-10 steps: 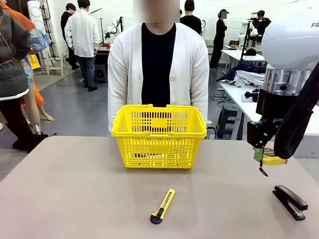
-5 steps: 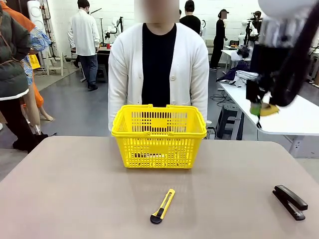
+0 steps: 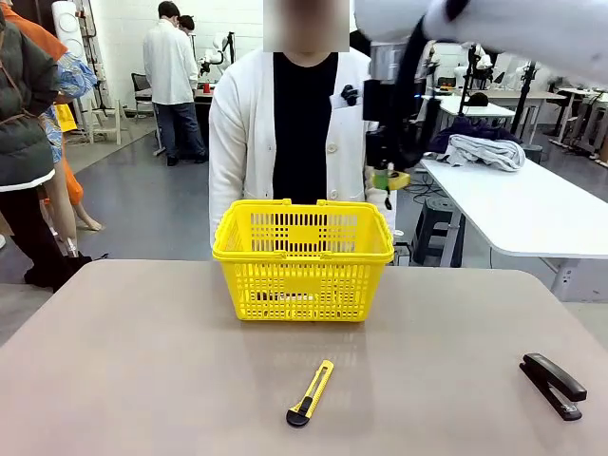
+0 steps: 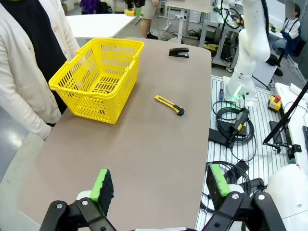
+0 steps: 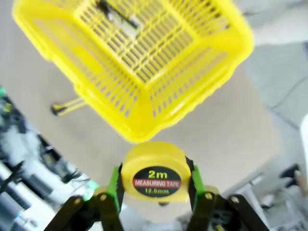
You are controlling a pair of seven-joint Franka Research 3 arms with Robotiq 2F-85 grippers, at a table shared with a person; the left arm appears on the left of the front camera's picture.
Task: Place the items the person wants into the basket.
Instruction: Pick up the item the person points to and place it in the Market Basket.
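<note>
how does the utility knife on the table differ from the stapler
The utility knife is yellow with a black end; the stapler is all black. The knife is thin and flat, the stapler thicker. The knife lies near the middle of the table, in front of the basket; the stapler lies by the robot's right edge. Both rest untouched on the table.

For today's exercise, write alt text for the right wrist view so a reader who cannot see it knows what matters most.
The right pincer is shut on a yellow tape measure, its black label facing the camera. Below it is the open yellow basket with a dark pen-like item lying inside. A yellow-and-black utility knife lies on the table beside the basket.
</note>
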